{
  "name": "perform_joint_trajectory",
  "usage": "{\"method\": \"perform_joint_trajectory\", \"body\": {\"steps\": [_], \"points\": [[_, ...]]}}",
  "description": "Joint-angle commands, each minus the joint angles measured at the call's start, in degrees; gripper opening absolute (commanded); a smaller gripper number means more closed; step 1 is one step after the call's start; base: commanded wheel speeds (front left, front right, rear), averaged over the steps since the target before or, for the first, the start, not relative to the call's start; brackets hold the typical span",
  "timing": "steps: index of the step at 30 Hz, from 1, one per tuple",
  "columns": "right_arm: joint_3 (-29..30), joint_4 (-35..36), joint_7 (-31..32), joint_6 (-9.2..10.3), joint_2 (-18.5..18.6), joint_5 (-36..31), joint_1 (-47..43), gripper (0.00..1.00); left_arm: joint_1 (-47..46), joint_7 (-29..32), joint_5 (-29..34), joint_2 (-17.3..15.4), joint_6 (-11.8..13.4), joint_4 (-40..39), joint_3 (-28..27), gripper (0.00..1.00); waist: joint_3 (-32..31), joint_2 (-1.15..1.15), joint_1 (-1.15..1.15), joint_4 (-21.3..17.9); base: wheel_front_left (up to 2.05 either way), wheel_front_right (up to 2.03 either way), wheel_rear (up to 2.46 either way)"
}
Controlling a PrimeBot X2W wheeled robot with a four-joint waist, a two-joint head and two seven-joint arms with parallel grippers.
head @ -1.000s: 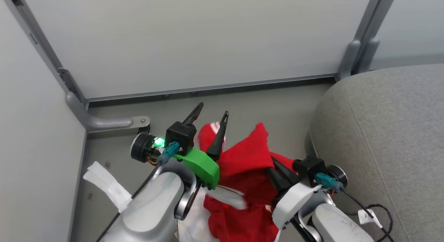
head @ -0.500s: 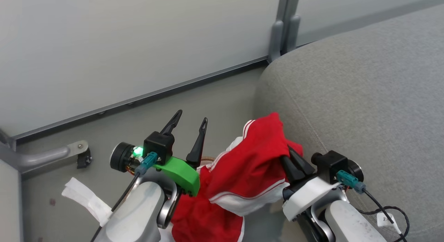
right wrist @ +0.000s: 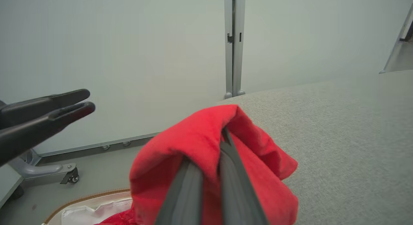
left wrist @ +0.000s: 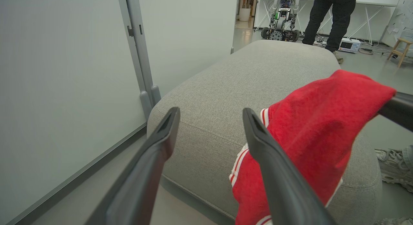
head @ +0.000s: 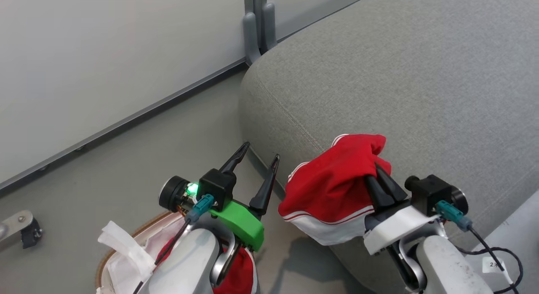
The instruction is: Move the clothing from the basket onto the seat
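My right gripper (head: 377,167) is shut on the red garment with white panels and striped trim (head: 332,184). It holds the bunched garment at the front left edge of the grey seat (head: 400,75); whether the fabric touches the cushion I cannot tell. In the right wrist view the red cloth (right wrist: 193,138) folds over my shut fingers (right wrist: 232,176). My left gripper (head: 261,151) is open and holds nothing, just left of the garment (left wrist: 316,122). The basket (head: 110,252) lies at the lower left under my left forearm, with a plain red garment (head: 241,269) and the white liner (head: 122,252) in it.
A pale partition wall with a grey post (head: 256,24) runs behind the seat. A wheeled foot (head: 21,226) of the partition stands on the floor at left. A person (left wrist: 326,15) and another robot (left wrist: 280,22) are far beyond the seat; a shoe (left wrist: 393,167) is at the right.
The head camera has swung right, bringing the seat into the middle. My right gripper has carried the striped garment from beside the seat to its edge. My left gripper stays open.
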State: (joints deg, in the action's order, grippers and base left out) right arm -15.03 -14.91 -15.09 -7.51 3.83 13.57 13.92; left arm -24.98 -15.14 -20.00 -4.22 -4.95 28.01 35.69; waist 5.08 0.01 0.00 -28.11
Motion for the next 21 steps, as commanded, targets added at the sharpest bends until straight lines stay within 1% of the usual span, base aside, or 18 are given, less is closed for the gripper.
{"method": "perform_joint_trajectory", "body": {"steps": [1,4,8,13,17,21], "points": [[0.3,0.7,-0.1,0.04,0.8,-0.6,1.8,0.00,0.9,0.0,0.8,-0.1,-0.3,-0.2,0.2,1.00,2.3,-0.01,0.00,-1.6,0.00,0.00,0.00],[1.4,1.4,-0.1,0.05,2.7,-0.4,5.2,0.00,0.1,0.0,1.9,0.2,-0.7,-1.0,0.7,1.00,4.9,-0.01,0.00,-1.0,0.00,0.00,0.00],[4.1,2.0,-0.1,0.05,6.3,-1.3,11.9,0.00,-2.4,0.0,3.0,0.3,-1.4,-2.1,1.7,1.00,9.8,-0.01,0.00,2.0,0.00,0.00,0.00],[8.2,0.6,-0.1,0.05,11.8,-3.5,22.8,0.00,-5.6,0.0,3.6,-0.6,-2.1,-3.7,4.0,1.00,16.5,-0.01,0.00,6.5,0.00,0.00,0.00],[11.7,-3.0,-0.1,0.05,15.9,-4.1,31.6,0.00,-8.3,0.1,3.0,-1.4,-2.5,-4.4,5.6,1.00,21.4,-0.01,0.00,9.9,0.00,0.00,0.00],[14.4,-8.3,0.2,0.05,19.7,-6.0,39.5,0.00,-11.0,0.1,2.0,-1.6,-2.6,-5.4,6.8,1.00,25.2,-0.01,0.00,13.5,0.00,0.00,0.00]]}}
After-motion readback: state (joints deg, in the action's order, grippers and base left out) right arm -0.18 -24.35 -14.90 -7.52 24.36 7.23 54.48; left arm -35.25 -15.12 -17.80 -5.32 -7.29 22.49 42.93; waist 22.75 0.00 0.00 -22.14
